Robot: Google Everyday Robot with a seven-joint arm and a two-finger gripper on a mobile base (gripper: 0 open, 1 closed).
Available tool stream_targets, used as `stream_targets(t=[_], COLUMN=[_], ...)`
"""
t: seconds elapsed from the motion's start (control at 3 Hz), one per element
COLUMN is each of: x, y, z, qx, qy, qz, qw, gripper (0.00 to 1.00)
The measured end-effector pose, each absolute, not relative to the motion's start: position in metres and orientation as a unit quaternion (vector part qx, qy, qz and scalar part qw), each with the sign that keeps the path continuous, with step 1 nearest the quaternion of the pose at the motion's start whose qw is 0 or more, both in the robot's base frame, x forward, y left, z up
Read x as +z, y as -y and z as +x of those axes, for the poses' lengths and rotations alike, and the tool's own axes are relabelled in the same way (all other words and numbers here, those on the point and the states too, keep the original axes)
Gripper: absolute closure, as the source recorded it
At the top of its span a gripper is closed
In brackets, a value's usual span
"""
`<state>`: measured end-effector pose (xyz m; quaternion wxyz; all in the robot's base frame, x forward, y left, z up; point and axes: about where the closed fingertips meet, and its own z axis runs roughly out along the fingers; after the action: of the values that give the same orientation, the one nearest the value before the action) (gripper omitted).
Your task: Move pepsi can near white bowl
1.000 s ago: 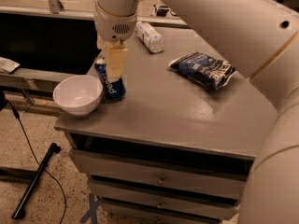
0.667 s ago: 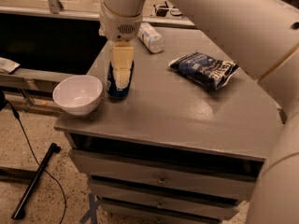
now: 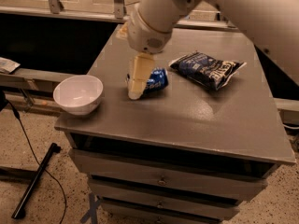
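Observation:
The pepsi can (image 3: 158,80) is dark blue and lies tilted on its side on the grey table top (image 3: 187,120), near the middle left. My gripper (image 3: 137,84) reaches down from the big white arm and is open, not holding the can. One cream finger (image 3: 138,76) crosses in front of the can, and its tip is close to the table. The white bowl (image 3: 78,94) stands upright and empty at the table's front left corner, about a can's length to the left of the gripper.
A flat blue crinkled chip bag (image 3: 208,69) lies to the right of the can. The table's left edge runs just beside the bowl. Drawers (image 3: 161,181) sit under the table top. A black cable and stick (image 3: 35,181) lie on the floor at the left.
The gripper and the can have moved to the right, away from the bowl. The can stood upright before and is now tipped on its side. The bowl has not moved.

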<state>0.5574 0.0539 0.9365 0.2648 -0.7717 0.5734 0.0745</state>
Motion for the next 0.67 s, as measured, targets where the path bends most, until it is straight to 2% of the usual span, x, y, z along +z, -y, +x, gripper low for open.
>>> stream_targets(t=[0.33, 0.67], x=[0.934, 0.941], y=[0.001, 0.017], z=[0.545, 0.542], qx=[0.121, 0.124], qy=[-0.61, -0.623], qz=[-0.698, -0.681], qw=[0.355, 0.363], gripper=[0.0, 0.0])
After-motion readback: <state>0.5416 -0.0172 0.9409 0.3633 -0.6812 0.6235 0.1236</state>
